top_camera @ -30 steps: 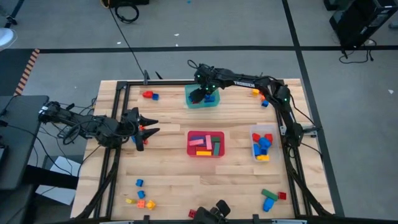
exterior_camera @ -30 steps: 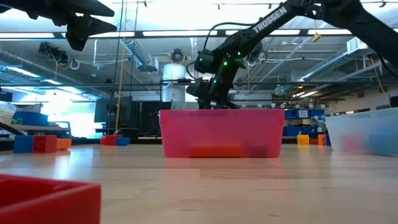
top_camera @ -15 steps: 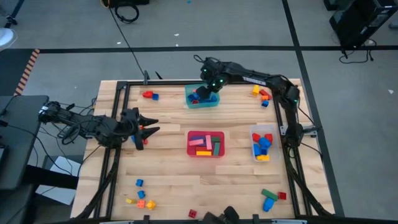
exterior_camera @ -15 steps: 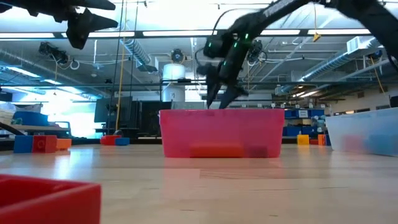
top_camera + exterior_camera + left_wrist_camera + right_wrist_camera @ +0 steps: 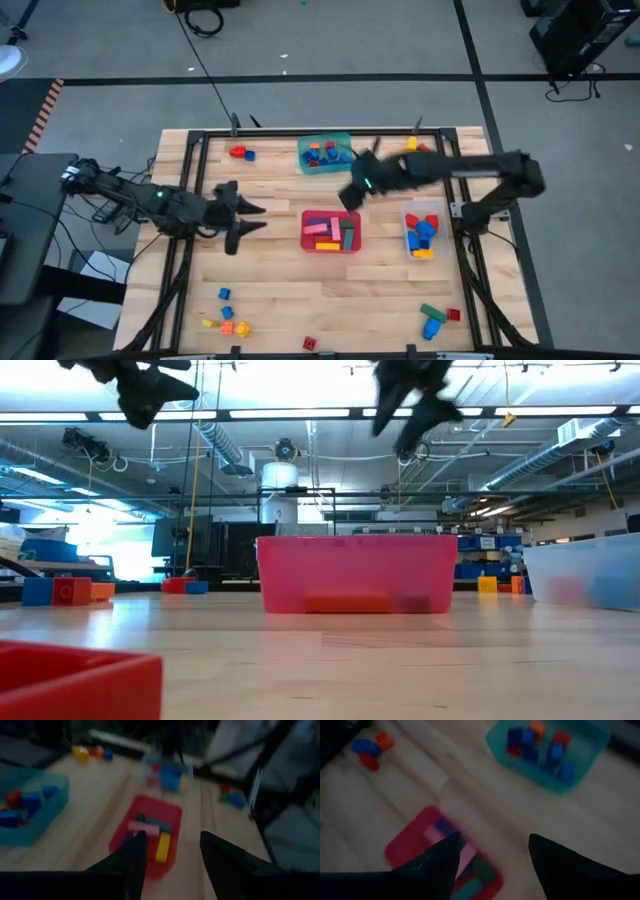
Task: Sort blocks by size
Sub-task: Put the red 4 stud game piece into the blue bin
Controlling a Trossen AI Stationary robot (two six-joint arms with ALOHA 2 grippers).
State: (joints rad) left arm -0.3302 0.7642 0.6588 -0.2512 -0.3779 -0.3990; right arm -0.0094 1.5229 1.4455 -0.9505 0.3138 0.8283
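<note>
Both fingers [image 5: 352, 195] [image 5: 245, 214] spread, three tubs [image 5: 325, 153] [image 5: 330, 231] [image 5: 422, 230].

On the wooden desk [image 5: 270, 270] three tubs hold blocks: a teal tub [image 5: 325, 154] at the far edge, a red tub [image 5: 331, 231] in the middle and a clear tub [image 5: 422, 230] to its right. The right claw [image 5: 352, 193] hangs between the teal and red tubs. The left claw [image 5: 243, 217], fingers spread, sits left of the red tub. Loose blocks [image 5: 226, 320] lie near the corners.
</note>
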